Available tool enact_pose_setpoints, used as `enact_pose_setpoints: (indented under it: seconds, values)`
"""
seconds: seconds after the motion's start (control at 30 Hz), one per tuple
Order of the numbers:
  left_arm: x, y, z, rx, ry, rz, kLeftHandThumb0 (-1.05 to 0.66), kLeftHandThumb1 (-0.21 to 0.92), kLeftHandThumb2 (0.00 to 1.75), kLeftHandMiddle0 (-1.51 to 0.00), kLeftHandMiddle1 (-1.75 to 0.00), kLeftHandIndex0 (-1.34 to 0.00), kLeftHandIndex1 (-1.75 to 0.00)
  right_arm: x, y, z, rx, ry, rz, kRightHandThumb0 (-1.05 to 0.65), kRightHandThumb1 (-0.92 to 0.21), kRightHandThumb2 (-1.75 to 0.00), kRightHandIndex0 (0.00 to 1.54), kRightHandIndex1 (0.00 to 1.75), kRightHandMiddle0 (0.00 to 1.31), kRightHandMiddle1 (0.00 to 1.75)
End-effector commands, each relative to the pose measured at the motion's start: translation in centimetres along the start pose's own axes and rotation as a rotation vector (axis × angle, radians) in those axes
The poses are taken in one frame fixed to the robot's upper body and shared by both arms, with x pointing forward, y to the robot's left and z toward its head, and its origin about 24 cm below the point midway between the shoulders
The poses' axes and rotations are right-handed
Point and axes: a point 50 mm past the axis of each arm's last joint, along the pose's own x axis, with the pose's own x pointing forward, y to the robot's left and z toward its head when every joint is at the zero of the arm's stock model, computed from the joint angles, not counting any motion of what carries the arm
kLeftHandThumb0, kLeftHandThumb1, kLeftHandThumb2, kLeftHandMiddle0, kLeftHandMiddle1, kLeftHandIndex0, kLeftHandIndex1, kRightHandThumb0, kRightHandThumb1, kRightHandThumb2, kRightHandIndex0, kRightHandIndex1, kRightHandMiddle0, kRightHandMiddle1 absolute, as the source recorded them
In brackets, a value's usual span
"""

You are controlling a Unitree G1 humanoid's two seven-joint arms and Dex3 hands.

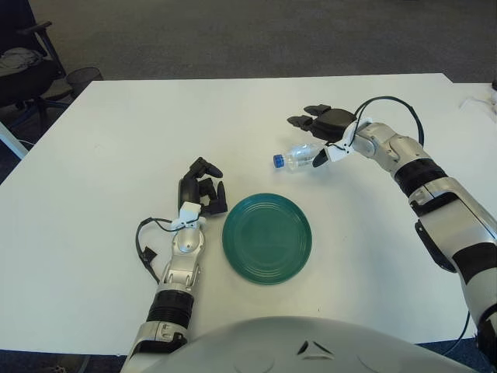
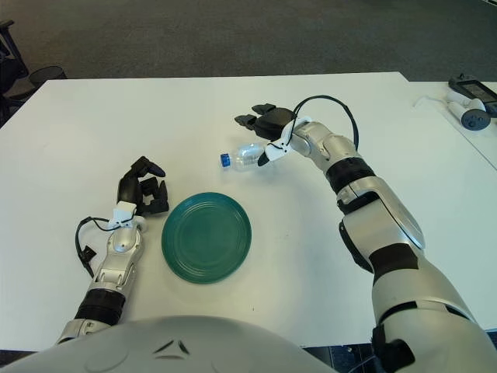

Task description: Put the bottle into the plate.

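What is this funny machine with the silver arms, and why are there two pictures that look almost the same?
It is a robot shaped a bit like a person. Both pictures come from two cameras on its head, like two eyes side by side, looking down at a white table. That is why they nearly match.

The silver arms are the robot's own. Each ends in a black hand with three fingers. The right hand is far out over the table, open by a small clear bottle with a blue cap. The bottle is tipped on its side, cap pointing to the robot's left. The left hand is beside the green plate, on its left, fingers curled, holding nothing. The plate has nothing in it yet.
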Motion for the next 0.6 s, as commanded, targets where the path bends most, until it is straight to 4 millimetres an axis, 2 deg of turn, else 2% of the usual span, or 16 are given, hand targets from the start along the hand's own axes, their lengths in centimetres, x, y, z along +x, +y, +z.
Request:
enact_pose_setpoints:
  seconds: [0.0,0.3,0.57]
  values:
    - [-0.9,0.2,-1.8,0.018,0.102,-0.012,-0.53,0.16,1.51,-1.27,-1.75,-0.74,-1.75,0.4,-0.6,0.1,-0.037,-0.002,0.01,-1.05,-0.92,-0.14,0.0,0.0,0.0,0.0]
    - [-0.9,0.3,-1.9,0.02,0.095,-0.006,-0.53,0.17,1.5,-1.26,-1.75,-0.73,-1.75,0.8,0.2,0.4,-0.061,0.009,0.076,-1.05,-0.92,-0.16,0.0,0.0,0.0,0.0]
    - [-1.0,0.2,-2.0,0.041,0.103,-0.003,-0.53,0.17,1.49,-1.27,-1.75,-0.73,-1.75,1.3,1.8,0.9,-0.057,0.017,0.15,-1.05,-0.92,-0.12,0.0,0.0,0.0,0.0]
